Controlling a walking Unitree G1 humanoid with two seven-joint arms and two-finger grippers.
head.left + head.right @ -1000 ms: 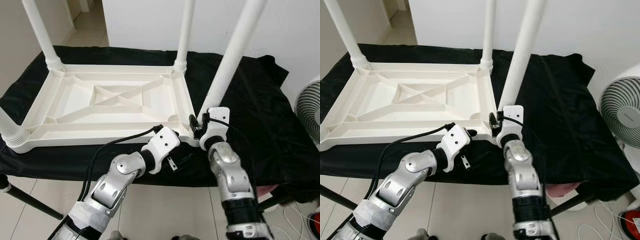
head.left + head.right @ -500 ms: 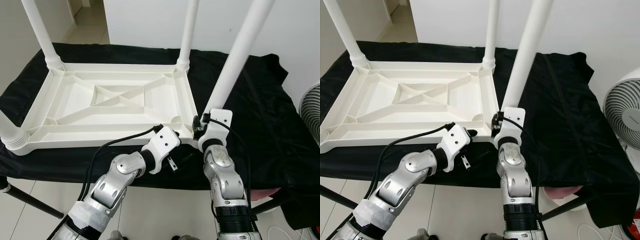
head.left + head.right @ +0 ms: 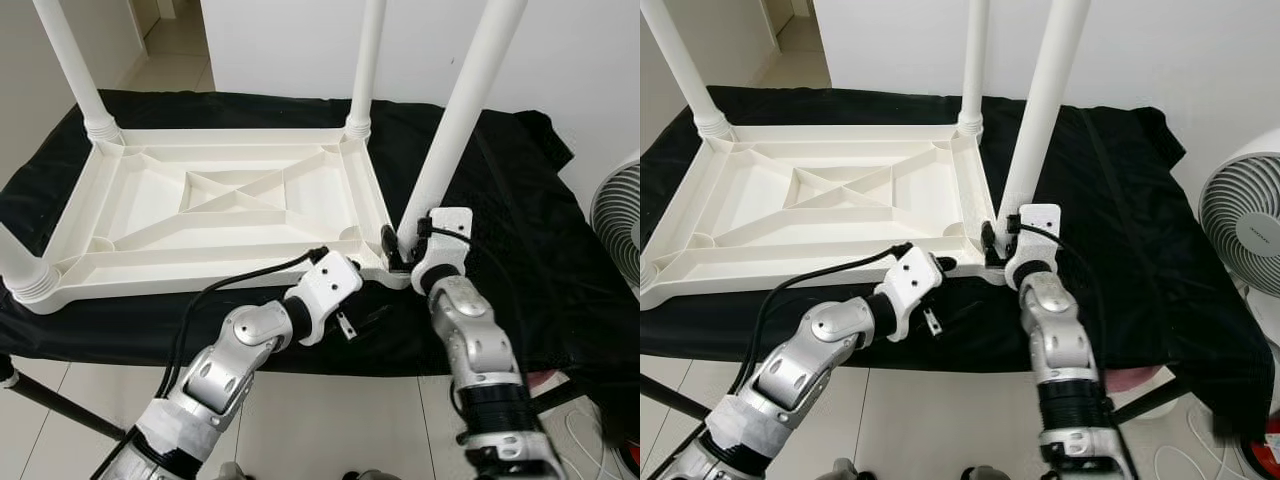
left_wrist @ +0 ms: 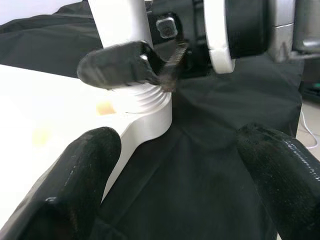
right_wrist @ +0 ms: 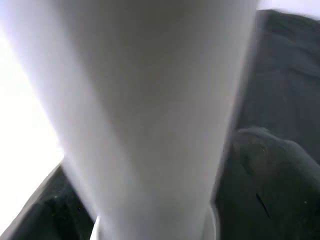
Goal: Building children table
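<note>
Silver jointed arms, white wrist housings, black cable, black fingers.

Upright table leg blocks the near corner; black cloth beside seems free.

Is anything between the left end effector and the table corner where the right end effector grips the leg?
Nothing visible. The left end effector, fingers open, faces the corner socket over bare black cloth; the right end effector is clamped on the leg there.
</note>
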